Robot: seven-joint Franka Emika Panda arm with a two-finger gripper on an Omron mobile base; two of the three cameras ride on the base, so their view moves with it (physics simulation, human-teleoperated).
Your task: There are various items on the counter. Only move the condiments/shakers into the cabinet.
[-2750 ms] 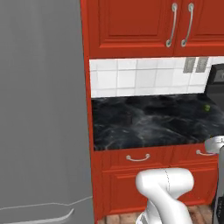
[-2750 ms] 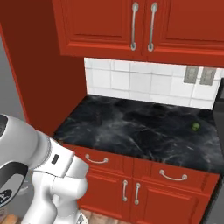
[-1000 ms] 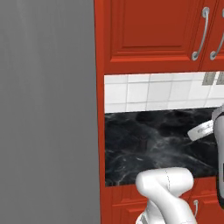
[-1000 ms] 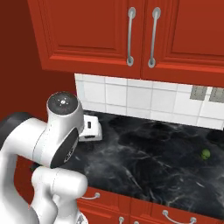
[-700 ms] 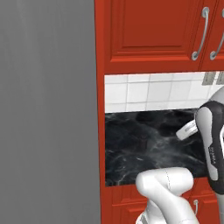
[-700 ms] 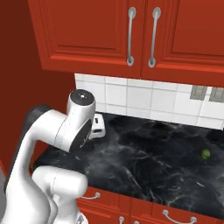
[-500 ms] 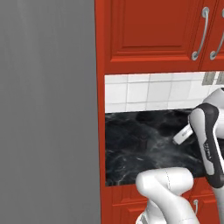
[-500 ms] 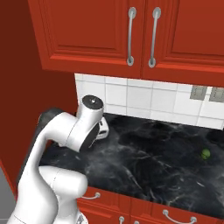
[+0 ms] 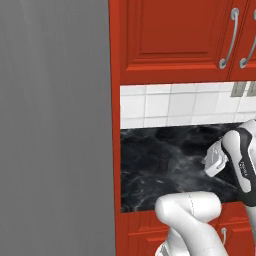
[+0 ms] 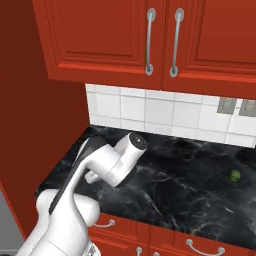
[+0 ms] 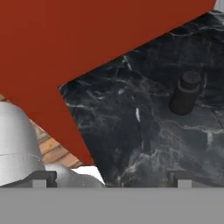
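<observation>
while the gripper (image 11: 109,177) hangs released and empty over the black tabletop (image 11: 131,131), a dark squat jar (image 11: 186,92) stands upright ahead, apart from it, near the red side panel (image 11: 78,48).

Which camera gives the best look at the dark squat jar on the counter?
The hand view: the dark squat jar stands upright and unobstructed on the black counter. I can make it out only faintly in the left base view.

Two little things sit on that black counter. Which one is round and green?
The small green ball at the right end of the black marble counter; the other is a dark squat capped jar standing upright.
</observation>
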